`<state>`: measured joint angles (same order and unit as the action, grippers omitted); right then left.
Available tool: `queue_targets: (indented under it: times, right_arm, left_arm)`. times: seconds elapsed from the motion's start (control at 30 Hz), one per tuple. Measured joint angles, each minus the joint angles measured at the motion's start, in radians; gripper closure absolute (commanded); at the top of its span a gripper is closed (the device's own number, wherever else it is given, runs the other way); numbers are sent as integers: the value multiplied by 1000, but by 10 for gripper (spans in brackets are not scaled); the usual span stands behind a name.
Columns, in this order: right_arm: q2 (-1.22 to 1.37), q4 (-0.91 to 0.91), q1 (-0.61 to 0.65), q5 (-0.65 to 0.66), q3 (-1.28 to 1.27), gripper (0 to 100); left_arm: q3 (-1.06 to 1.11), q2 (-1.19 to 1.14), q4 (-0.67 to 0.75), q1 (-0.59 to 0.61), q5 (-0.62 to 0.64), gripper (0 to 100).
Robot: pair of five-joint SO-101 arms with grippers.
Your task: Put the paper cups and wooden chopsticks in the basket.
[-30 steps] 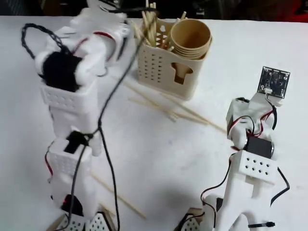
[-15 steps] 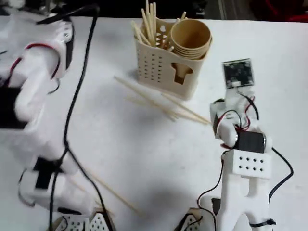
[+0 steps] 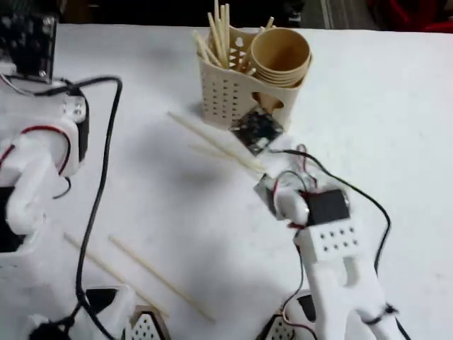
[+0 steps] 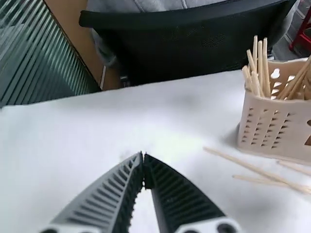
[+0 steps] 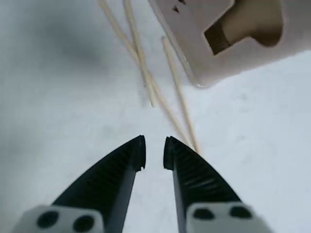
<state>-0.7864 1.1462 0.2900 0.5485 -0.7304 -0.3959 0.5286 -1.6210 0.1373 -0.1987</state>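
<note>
A cream perforated basket (image 3: pixel 237 95) stands at the table's far middle, with stacked paper cups (image 3: pixel 281 53) and several upright chopsticks (image 3: pixel 219 35) in it. Loose chopsticks (image 3: pixel 212 142) lie just in front of it, and two more (image 3: pixel 152 273) near the front left. My right gripper (image 5: pixel 153 153) hovers slightly open and empty over the loose chopsticks (image 5: pixel 146 82) beside the basket (image 5: pixel 194 43). My left gripper (image 4: pixel 143 158) is shut on nothing, out to the left, with the basket (image 4: pixel 272 126) off to one side of it.
The right arm (image 3: pixel 322 227) stretches from the front edge toward the basket, and its camera board (image 3: pixel 255 131) covers part of the loose chopsticks. The left arm (image 3: pixel 35 170) and its black cable (image 3: pixel 99 191) occupy the table's left side. A black chair (image 4: pixel 184 39) stands behind the table.
The left arm has swung away from the basket to the table's left edge. The right arm has moved left and forward, over the loose chopsticks in front of the basket.
</note>
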Motion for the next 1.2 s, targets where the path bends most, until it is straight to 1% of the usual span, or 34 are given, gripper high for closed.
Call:
queue_targets:
  times: [0.13, 0.3, 0.4, 0.57, 0.7, 0.93, 1.03, 1.2]
  right_arm:
    - [138, 5, 72, 46, 57, 893]
    - [411, 63, 129, 129, 213, 773]
    - [580, 104, 135, 167, 324, 769]
    - [806, 112, 132, 258, 463, 769]
    - [942, 112, 133, 324, 546, 769]
    - [1142, 112, 97, 342, 664, 769]
    - [1227, 106, 78, 342, 720, 796]
    - [1327, 114, 68, 342, 822, 920]
  left_arm:
    - [290, 143, 121, 26, 0, 977]
    - [640, 302, 276, 80, 0, 977]
    - [842, 374, 362, 107, -18, 977]
    - [1129, 474, 509, 161, -48, 977]
    - [1304, 532, 603, 187, -51, 977]
    - [1559, 606, 740, 192, -51, 977]
    - [1665, 640, 813, 192, -51, 977]
    - [1807, 713, 913, 192, -51, 977]
